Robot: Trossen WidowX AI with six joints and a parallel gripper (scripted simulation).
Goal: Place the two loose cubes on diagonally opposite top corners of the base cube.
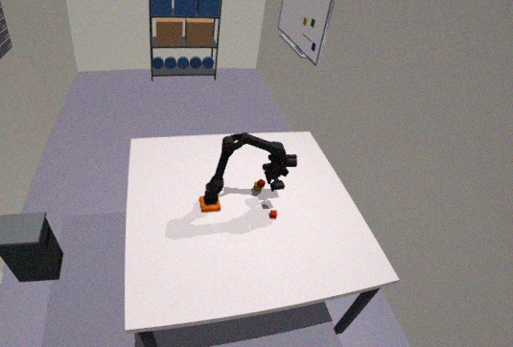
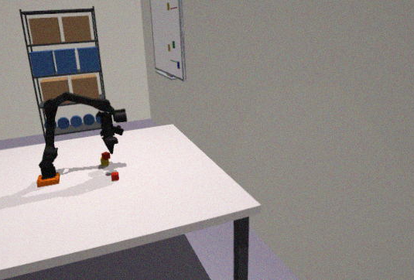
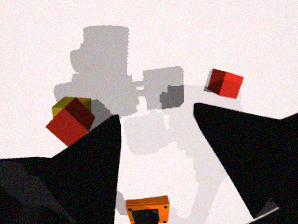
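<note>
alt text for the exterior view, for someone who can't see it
A black robot arm on an orange base holds its open, empty claw above a white table, near a dark red cube atop a yellow one; another red cube lies nearby.

Looks like smooth, matt black plastic on the gripper [image 1: 277, 186] [image 2: 111, 151] [image 3: 157, 110] and, behind it, on the arm [image 1: 222, 165] [image 2: 49, 124]. Below the gripper, appears smooth and matt, like pale laminate, on the table [image 1: 195, 278] [image 2: 138, 213] [image 3: 270, 30]. Near and below the fingertips, seems flat and plastic-like on the yellow cube [image 1: 257, 189] [image 2: 104, 162] [image 3: 60, 106] and the red cube [image 1: 261, 183] [image 2: 105, 155] [image 3: 68, 124] above it, likewise on the separate red cube [image 1: 273, 214] [image 2: 114, 176] [image 3: 232, 86]. Well apart from the gripper, looks like dark metal on the shelf rack [image 1: 151, 57] [image 2: 56, 12], matt cardboard on the brown boxes [image 1: 169, 32] [image 2: 45, 30].
</note>
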